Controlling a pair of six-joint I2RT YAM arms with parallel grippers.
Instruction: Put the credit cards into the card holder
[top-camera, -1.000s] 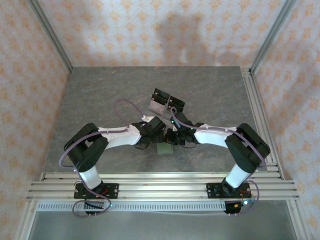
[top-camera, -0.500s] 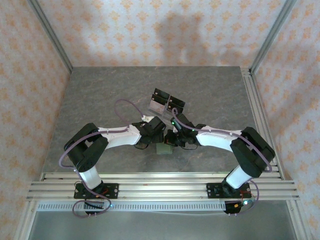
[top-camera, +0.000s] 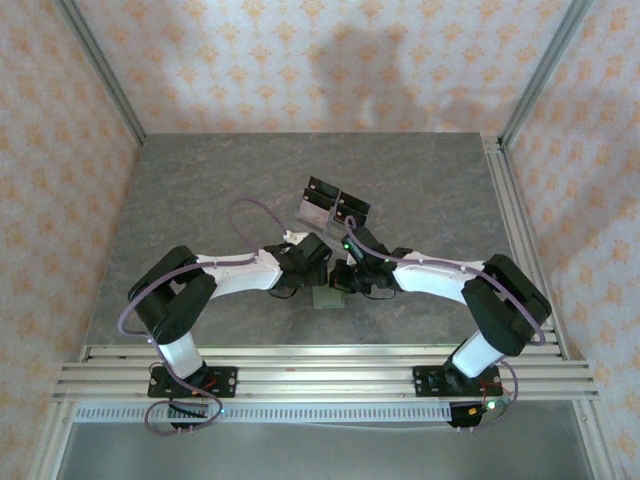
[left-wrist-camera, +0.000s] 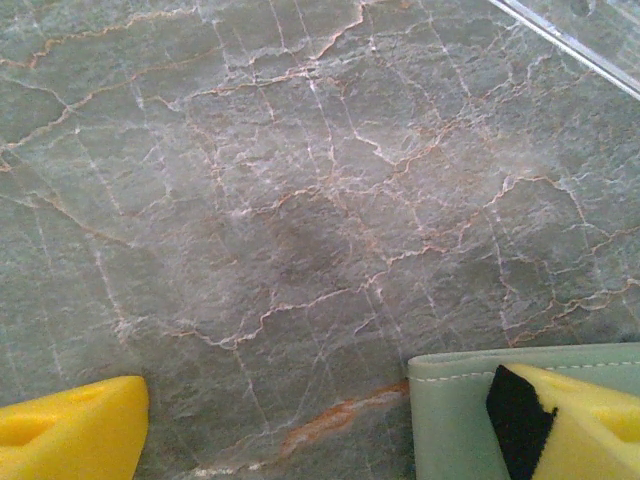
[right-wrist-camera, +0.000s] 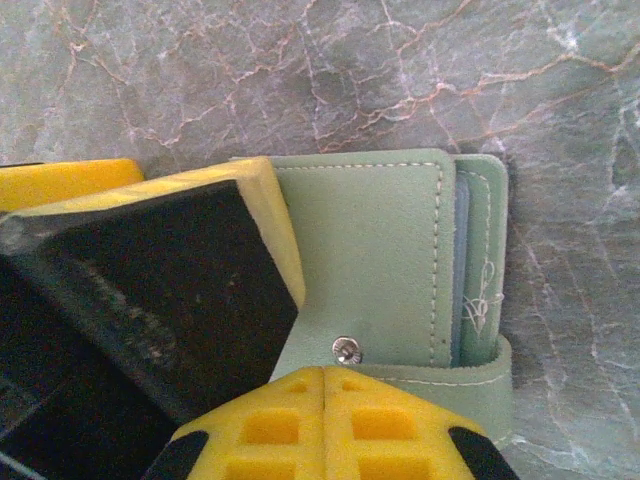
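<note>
The card holder (right-wrist-camera: 370, 250), a sage-green wallet, lies flat on the marble table (top-camera: 200, 200) between both arms; it is also visible as the card holder (top-camera: 327, 298) and the card holder (left-wrist-camera: 450, 420). My right gripper (right-wrist-camera: 323, 378) is shut, its yellow tips resting over the wallet's tab beside the metal snap (right-wrist-camera: 345, 348). My left gripper (left-wrist-camera: 320, 430) is open. One of its fingers (left-wrist-camera: 585, 420) lies on the wallet's corner and the other finger (left-wrist-camera: 70, 435) is over bare table. The finger (right-wrist-camera: 170, 270) on the corner also covers the wallet's left part. The credit cards are hidden.
A clear stand with black tops (top-camera: 333, 207) sits just behind the two grippers, and its clear edge (left-wrist-camera: 570, 40) is close ahead of the left gripper. Metal rails (top-camera: 320, 365) run along the table's near edge, and patterned walls enclose the other sides.
The right arm's elbow has swung slightly outward and its gripper has edged left over the wallet. The left arm has stayed put.
</note>
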